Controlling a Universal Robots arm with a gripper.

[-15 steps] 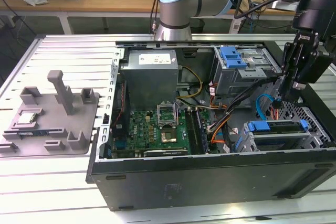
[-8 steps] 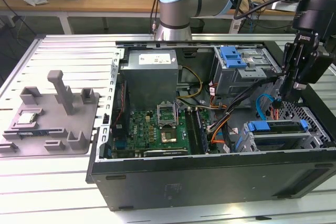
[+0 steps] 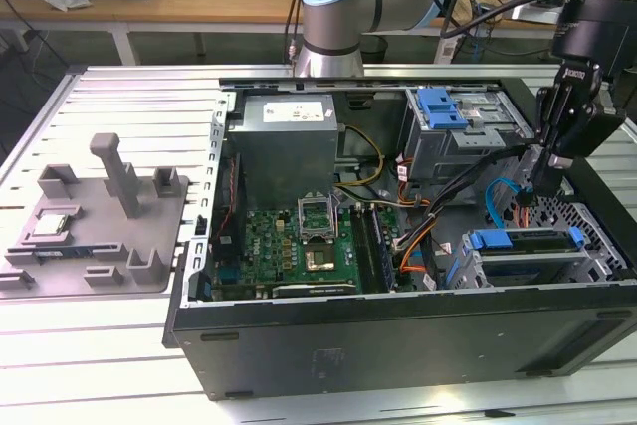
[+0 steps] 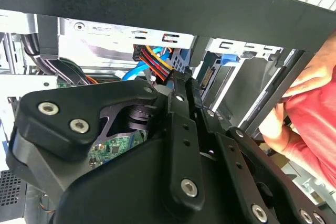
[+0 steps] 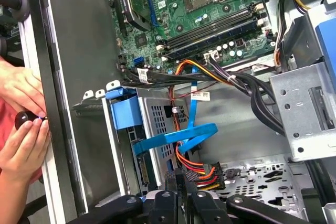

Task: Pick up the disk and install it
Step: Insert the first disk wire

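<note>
The disk [image 3: 524, 240], silver with a blue carrier frame, lies in the lower drive bay at the front corner of the open computer case, on the exterior view's right. In the first wrist view its blue frame [image 5: 126, 113] sits beside a perforated grey cage wall. My gripper [image 3: 538, 189] hangs just above and behind that bay, among the cables. Its black fingers stand nearly closed in both wrist views, with a small gap between them. They end close to an orange, red and yellow power plug [image 5: 202, 174] and a blue flat cable [image 5: 176, 137].
A person's hands [image 5: 21, 129] in a red sleeve [image 4: 315, 124] hold a small black object beyond the case's edge. The motherboard [image 3: 299, 236], power supply [image 3: 289, 126] and an upper drive cage [image 3: 458, 121] occupy the case. A grey fixture [image 3: 100, 221] stands on the exterior view's left.
</note>
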